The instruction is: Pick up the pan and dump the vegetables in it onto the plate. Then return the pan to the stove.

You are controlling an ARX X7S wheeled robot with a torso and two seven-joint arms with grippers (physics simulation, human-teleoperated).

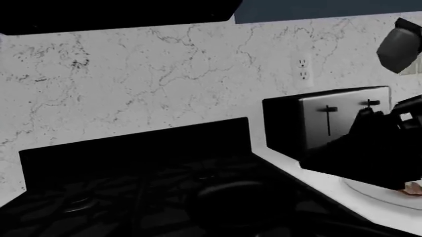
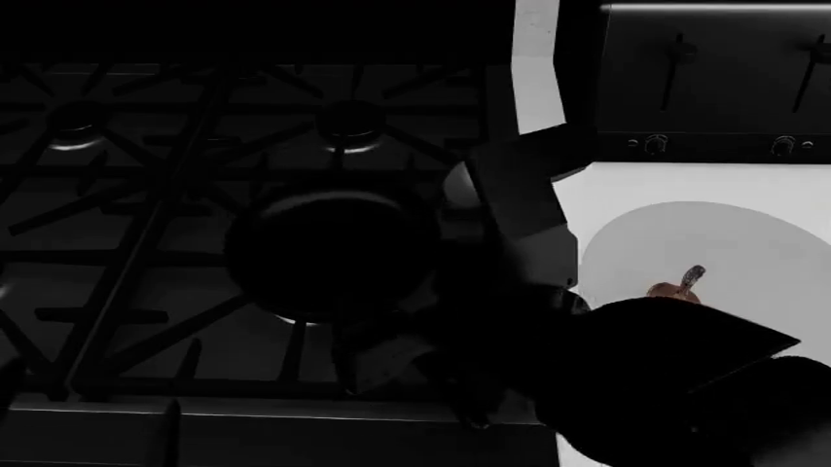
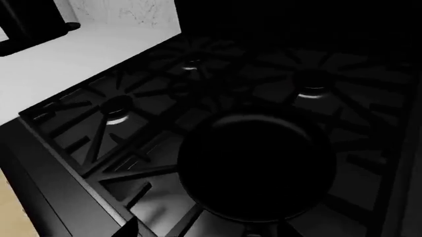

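Right claw: not clearly visible. In the head view the dark right arm (image 2: 520,243) ran down beside the pan (image 2: 325,255), and the claw end was lost in black on black, so I could not tell whether it was wide, narrow or holding the handle. The handle could not be made out either. Left claw: dark fingertips at the lower left edge of the head view, apart from each other.

The pan sat flat on the stove (image 2: 130,195) grates, over a front burner, looking empty in the right wrist view; judged as already returned after dumping. The vegetables (image 2: 678,286), a small reddish chunk with a stem, lay on the plate (image 2: 766,253), partly cut off by a dark arm part in front. The plate rested on the white table (image 2: 539,58) just beside the stove, toaster (image 2: 707,78) behind it.

The left wrist view looked across the stove toward the toaster, with only a sliver of plate rim showing. Everything near the pan was very dark, so contact there was unreadable.
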